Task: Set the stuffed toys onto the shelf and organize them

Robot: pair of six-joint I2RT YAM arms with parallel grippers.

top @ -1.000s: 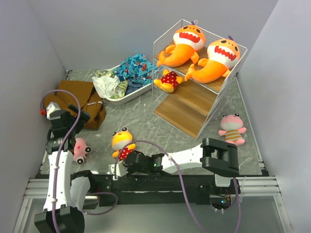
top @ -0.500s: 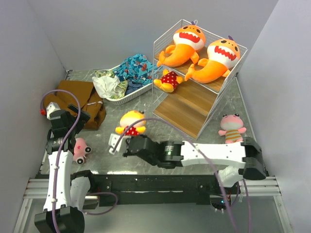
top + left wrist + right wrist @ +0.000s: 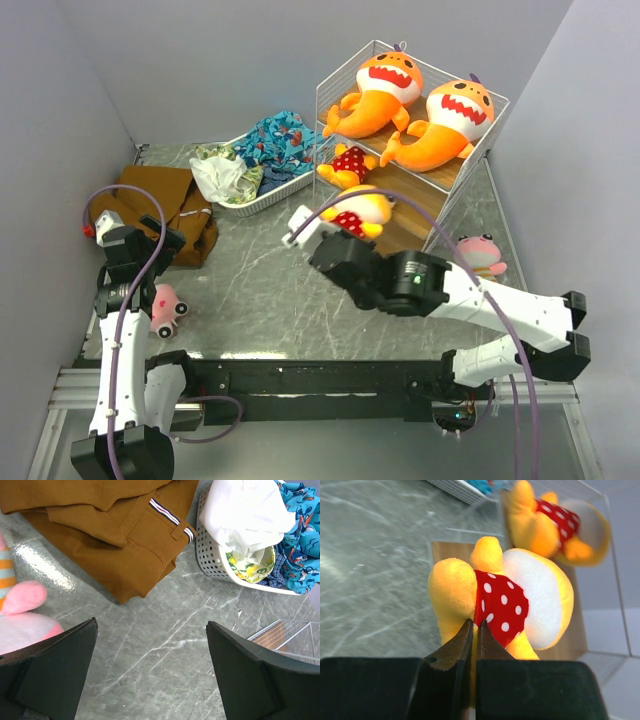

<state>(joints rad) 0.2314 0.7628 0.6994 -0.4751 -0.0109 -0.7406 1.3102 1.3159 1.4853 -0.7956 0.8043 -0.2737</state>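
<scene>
My right gripper [image 3: 345, 228] is shut on a yellow-headed doll in a red polka-dot dress [image 3: 362, 213], pinching it at the dress edge [image 3: 476, 622], and holds it over the front of the shelf's lower wooden plank [image 3: 385, 235]. The second doll [image 3: 347, 165] lies on that plank further back, also in the right wrist view [image 3: 555, 527]. Two orange shark plushes [image 3: 380, 92] [image 3: 445, 125] lie on the top tier of the white wire shelf [image 3: 330, 85]. One pink striped plush [image 3: 478, 255] sits right of the shelf. Another [image 3: 165, 308] lies by my left arm, also in the left wrist view [image 3: 22, 625]. My left gripper [image 3: 152, 667] is open and empty above the table.
A white oval basket [image 3: 262, 200] with patterned clothes [image 3: 280, 140] stands left of the shelf. A brown cloth [image 3: 170, 205] lies at the far left. Grey walls close in both sides and the back.
My right gripper has lifted the doll from the near table and carried it up and to the right, to the shelf's lower plank. The left arm has not moved.
</scene>
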